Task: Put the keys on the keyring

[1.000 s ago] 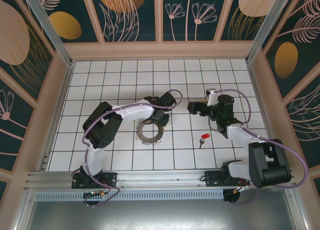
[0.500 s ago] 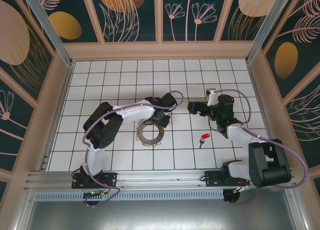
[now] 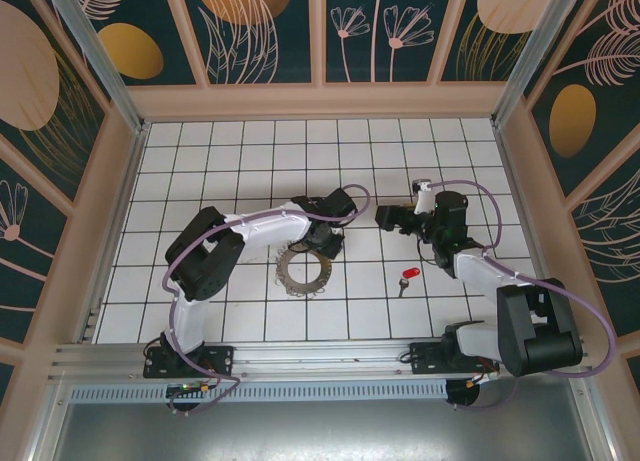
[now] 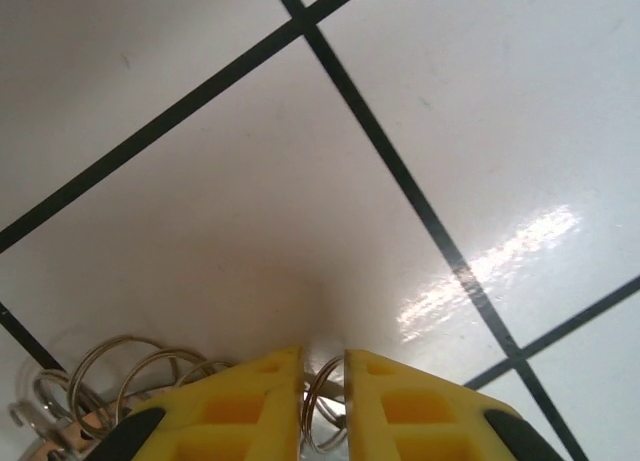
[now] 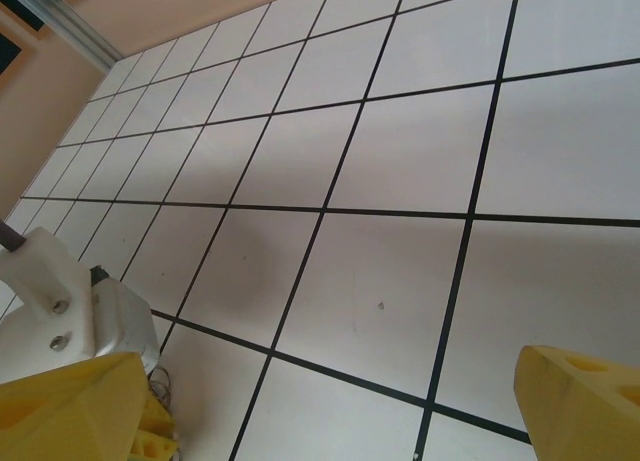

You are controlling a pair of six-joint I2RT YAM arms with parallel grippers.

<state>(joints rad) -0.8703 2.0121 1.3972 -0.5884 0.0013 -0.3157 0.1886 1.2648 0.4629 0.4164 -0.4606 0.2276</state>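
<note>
Since the shot half a second back, the left tool (image 4: 322,366) has crept a touch to the right and toward the arm bases. Its yellow fingers (image 4: 250,406) sit almost closed, with one wire coil of the keyring (image 3: 283,270) not yet pinched in the thin gap between them, and more coils bunch up just to the left. The ring lies flat on the white tiled surface (image 3: 240,161) and looks nudged slightly the same way. The right tool (image 3: 382,218) hasn't budged: spread wide, gripping nothing, aimed toward the left one. The red-headed key (image 3: 405,275) lies where it was, beside the right arm and well apart from the ring.
</note>
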